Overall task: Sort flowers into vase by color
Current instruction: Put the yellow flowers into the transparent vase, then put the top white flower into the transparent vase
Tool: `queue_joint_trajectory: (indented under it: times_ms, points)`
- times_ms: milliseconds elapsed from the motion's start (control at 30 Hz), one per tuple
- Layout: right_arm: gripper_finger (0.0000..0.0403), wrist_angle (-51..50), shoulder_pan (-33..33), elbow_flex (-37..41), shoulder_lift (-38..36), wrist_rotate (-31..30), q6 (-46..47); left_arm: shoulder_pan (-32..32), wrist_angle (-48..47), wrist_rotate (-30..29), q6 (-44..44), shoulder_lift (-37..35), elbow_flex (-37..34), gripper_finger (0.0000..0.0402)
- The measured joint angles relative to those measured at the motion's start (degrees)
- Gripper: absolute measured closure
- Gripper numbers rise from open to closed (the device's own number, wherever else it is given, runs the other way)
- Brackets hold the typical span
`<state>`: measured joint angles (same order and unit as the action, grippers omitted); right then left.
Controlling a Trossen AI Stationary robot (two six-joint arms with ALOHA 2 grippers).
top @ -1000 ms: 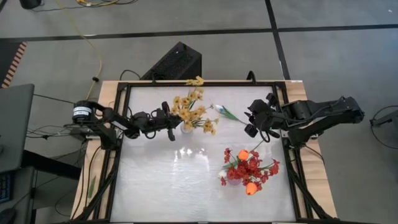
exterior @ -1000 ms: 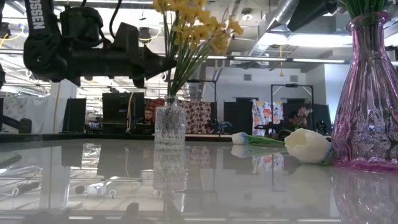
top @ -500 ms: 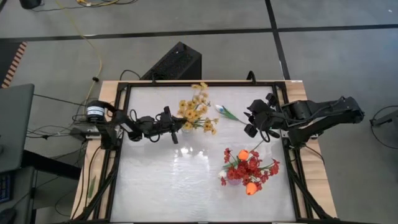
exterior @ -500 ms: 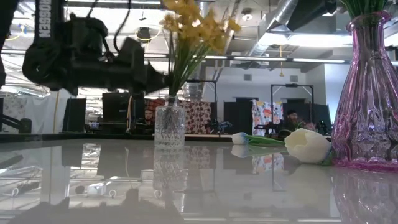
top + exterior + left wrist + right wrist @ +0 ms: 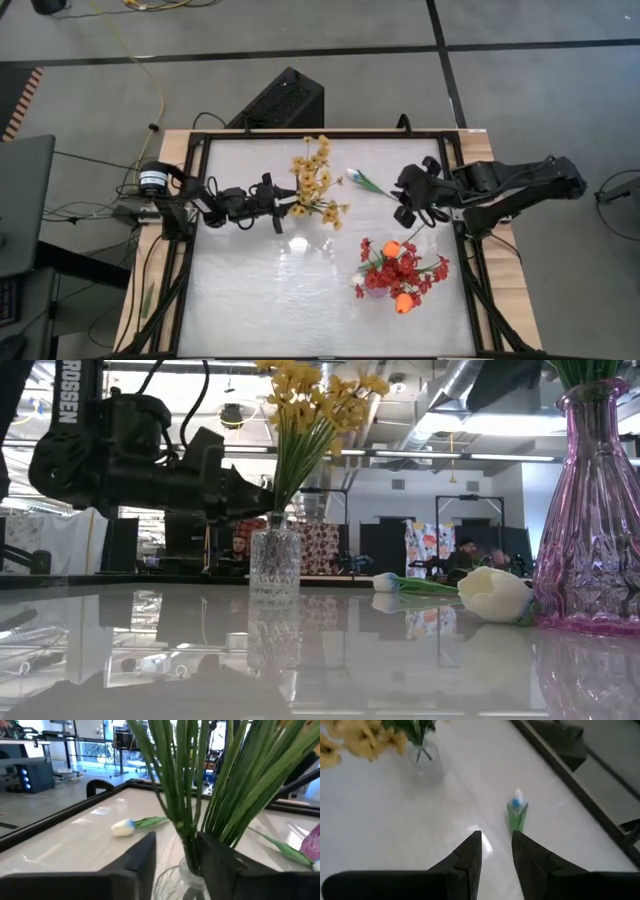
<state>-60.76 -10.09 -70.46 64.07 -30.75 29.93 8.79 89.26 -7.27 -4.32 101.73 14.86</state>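
A clear glass vase (image 5: 274, 560) stands on its base left of the table's middle and holds the yellow flowers (image 5: 314, 182). My left gripper (image 5: 176, 862) is open, level with the stems just above the vase's mouth, one finger on each side of the bundle. My right gripper (image 5: 497, 851) is open and hangs over the table's right part, short of a white tulip (image 5: 517, 806) that lies flat on the table (image 5: 364, 182). A pink vase (image 5: 593, 520) near the right holds red flowers (image 5: 400, 272) and orange tulips (image 5: 404, 302). A second white tulip bud (image 5: 495, 595) lies beside it. My left gripper comes at the yellow flowers' green stems (image 5: 186, 827) level, from the table's left, just above the vase's mouth. A gap shows between one finger (image 5: 146, 854) and the stems. The other finger (image 5: 214, 862) lies close against the bundle; whether it touches I cannot tell.
A black frame (image 5: 195, 240) edges the glossy white table. Bare surface lies toward the near edge and between the two vases. A black box (image 5: 283, 100) and cables lie on the floor beyond the far edge.
My left gripper has come down and moved a little toward the table's right, closer to the vase's neck. The yellow sprays, one of which leaned out toward the far edge, have drawn in closer over the vase. My right arm has moved and turned slightly.
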Motion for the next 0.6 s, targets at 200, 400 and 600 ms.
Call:
queue_joint_trajectory:
  times_ms: [200, 400, 600]
  points:
    - [0.0280, 0.93, 7.84, 6.57, 0.02, 8.51, 0.23, 0.48, -0.15, 1.30, -0.45, -6.26, -4.06, 0.0226]
    - [0.0283, 6.96, 16.86, 16.85, 0.04, 16.70, -2.15, 0.47, -9.29, 3.67, -1.44, -17.73, -6.41, 0.0217]
    - [0.0283, 19.60, 22.60, 28.02, 0.04, 25.07, -4.88, -0.33, -22.81, 6.71, -3.90, -29.10, -6.65, 0.0218]
